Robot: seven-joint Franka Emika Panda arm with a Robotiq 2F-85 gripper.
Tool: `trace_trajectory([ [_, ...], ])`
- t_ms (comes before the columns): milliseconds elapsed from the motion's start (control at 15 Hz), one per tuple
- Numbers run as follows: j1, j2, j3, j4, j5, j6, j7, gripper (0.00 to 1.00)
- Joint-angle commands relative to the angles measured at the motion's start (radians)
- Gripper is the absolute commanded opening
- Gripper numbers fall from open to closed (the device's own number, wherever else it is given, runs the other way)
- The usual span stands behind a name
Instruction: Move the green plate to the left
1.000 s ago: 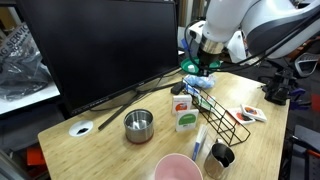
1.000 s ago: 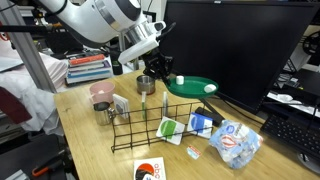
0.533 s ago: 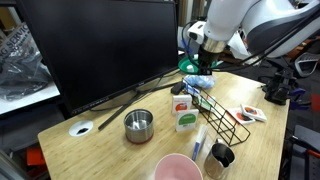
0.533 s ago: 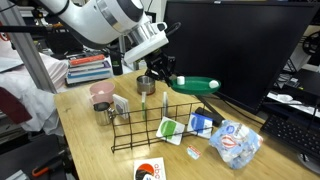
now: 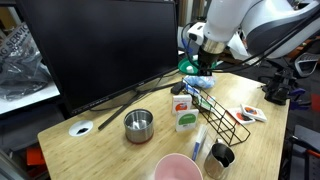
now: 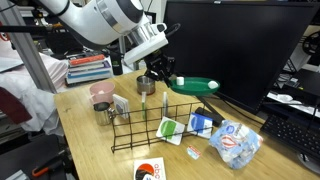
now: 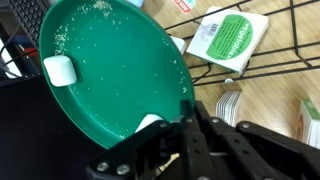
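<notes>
The green plate (image 6: 198, 86) hangs clear of the table (image 6: 88, 138), roughly level, above the far end of the wire rack (image 6: 160, 128) and in front of the monitor (image 6: 240, 45). The gripper (image 6: 170, 82) meets it at its 9 o'clock edge in that exterior view. I judge the claw to be pinching the raised rim. In the wrist view a small white block lies on the inner side of the rim at the plate's 6 o'clock. Another small white block (image 7: 60, 70) lies against the plate at 9 o'clock; I cannot tell what it is.

The plate looks like thin moulded plastic, so probably light, stiff and not fragile. It is also glossy and likely slippery between the pads. Gripped at one edge it may sag or swivel, and the pale crumbs scattered on it could slide off. The rim is the only sensible hold.

The table is light wood and crowded. From left to right in that exterior view stand a stack of books (image 6: 90, 68), a pink dish (image 6: 101, 93), a steel bowl (image 6: 146, 85), the rack and a blue-printed bag (image 6: 235, 140). The room looks like a lab or office.
</notes>
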Motion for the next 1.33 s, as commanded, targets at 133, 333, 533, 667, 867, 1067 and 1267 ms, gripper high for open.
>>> trace_trajectory([
  [133,-0.017,-0.002,0.04,-0.01,0.006,0.025,-0.033,0.02],
  [333,-0.006,-0.006,0.073,-0.017,0.0,0.07,-0.071,0.02],
  [533,-0.002,0.0,0.107,-0.018,0.027,0.121,-0.135,0.02],
  [667,0.0,0.002,0.123,-0.02,0.044,0.147,-0.177,0.02],
  [867,0.004,0.005,0.146,-0.027,0.098,0.188,-0.253,0.02],
  [1067,0.016,0.005,0.151,-0.026,0.117,0.171,-0.25,0.07],
  [1267,0.017,0.006,0.156,-0.031,0.142,0.182,-0.283,0.07],
])
